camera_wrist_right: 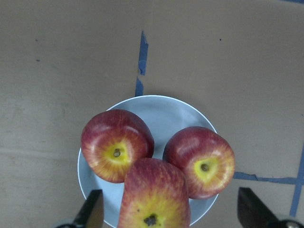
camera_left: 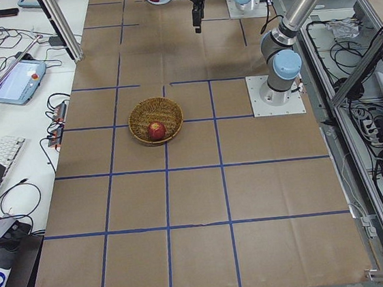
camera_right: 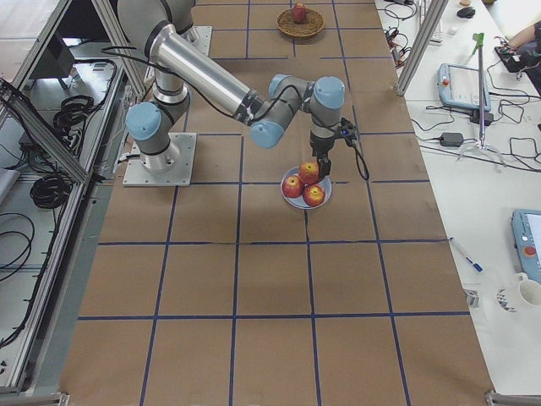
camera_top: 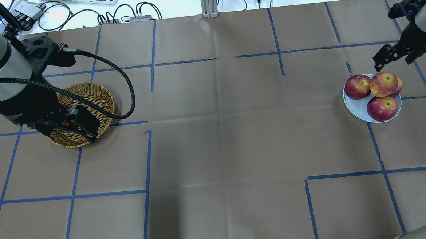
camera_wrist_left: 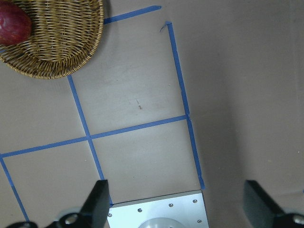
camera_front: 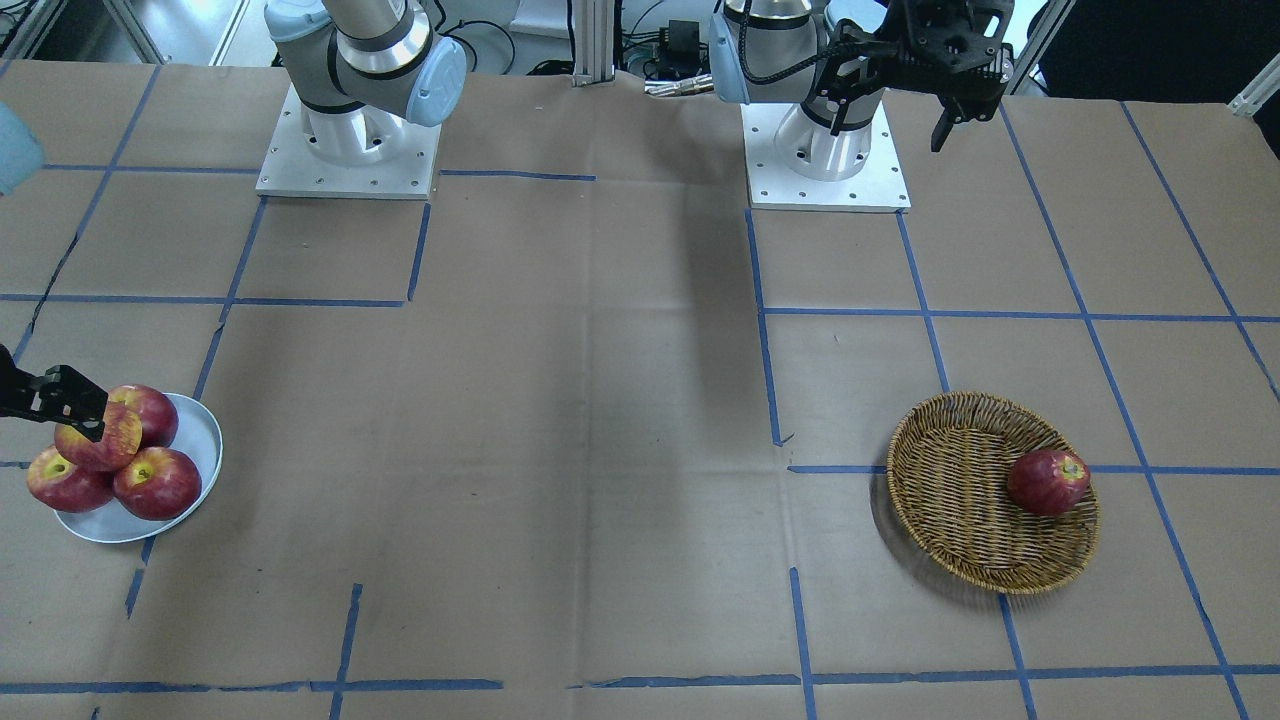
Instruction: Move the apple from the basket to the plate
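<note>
The pinkish-red, yellow-streaked apple (camera_wrist_right: 154,197) lies on top of three darker apples on the white plate (camera_wrist_right: 166,114), also seen in the overhead view (camera_top: 383,84) and front view (camera_front: 98,437). My right gripper (camera_wrist_right: 171,211) is open just above it. Its fingers (camera_wrist_right: 93,209) stand wide on either side of the apple and do not touch it. The wicker basket (camera_front: 960,500) holds one dark-red apple (camera_front: 1047,481). My left gripper (camera_wrist_left: 178,209) is open and empty. It is raised high near its base (camera_front: 950,120), apart from the basket.
The two arm base plates (camera_front: 348,150) stand at the robot's side of the table. Blue tape lines cross the brown paper cover. The plate sits near the table's end on the robot's right (camera_top: 358,106), and the basket (camera_top: 87,95) near the left end.
</note>
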Robot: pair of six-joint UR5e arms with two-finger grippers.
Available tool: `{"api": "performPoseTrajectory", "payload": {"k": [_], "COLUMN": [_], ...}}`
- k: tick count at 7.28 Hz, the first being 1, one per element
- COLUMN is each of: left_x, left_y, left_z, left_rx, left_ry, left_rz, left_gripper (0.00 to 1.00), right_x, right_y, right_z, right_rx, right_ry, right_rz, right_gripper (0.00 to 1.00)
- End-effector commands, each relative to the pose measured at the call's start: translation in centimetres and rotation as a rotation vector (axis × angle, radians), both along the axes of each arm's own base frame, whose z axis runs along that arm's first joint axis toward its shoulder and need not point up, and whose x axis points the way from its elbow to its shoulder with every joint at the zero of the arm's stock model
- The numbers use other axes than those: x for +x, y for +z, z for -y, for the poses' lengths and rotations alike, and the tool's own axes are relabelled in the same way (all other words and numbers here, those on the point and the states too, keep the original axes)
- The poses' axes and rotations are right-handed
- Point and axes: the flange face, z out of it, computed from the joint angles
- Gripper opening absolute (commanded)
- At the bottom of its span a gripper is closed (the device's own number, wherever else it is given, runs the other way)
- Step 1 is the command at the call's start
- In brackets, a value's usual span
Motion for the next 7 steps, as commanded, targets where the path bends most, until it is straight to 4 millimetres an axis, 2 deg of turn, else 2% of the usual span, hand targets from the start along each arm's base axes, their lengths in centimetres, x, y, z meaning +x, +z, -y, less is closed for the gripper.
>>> {"api": "performPoseTrajectory", "payload": {"k": [1, 2, 4, 5, 6, 7], "left_x": [0.0, 0.0, 0.0, 0.0, 0.0, 0.0], "left_y": [0.0, -0.1, -0.1, -0.1, -0.1, -0.1], "left_z": [0.0, -0.1, -0.1, -0.2, -0.2, -0.2], "left_rx": [0.0, 0.002, 0.002, 0.002, 0.002, 0.002], "left_ry": [0.0, 0.0, 0.0, 0.0, 0.0, 0.0], "left_rz": [0.0, 0.0, 0.0, 0.0, 0.0, 0.0], "left_gripper": [0.99, 0.99, 0.99, 0.99, 0.99, 0.99], "right_x": [6.5, 10.1, 18.2, 21.9, 23.7, 24.1], "right_y": [6.7, 7.4, 10.6, 11.3, 11.6, 12.4], "right_z": [-0.1, -0.6, -4.1, -5.5, -6.2, -7.0], "right_rx": [0.035, 0.065, 0.087, 0.086, 0.081, 0.081], "right_ry": [0.049, 0.071, 0.022, -0.001, 0.008, 0.012], "right_rz": [0.019, 0.03, 0.046, 0.042, 0.041, 0.042], "right_gripper": [1.0, 1.0, 1.0, 1.0, 1.0, 1.0]}}
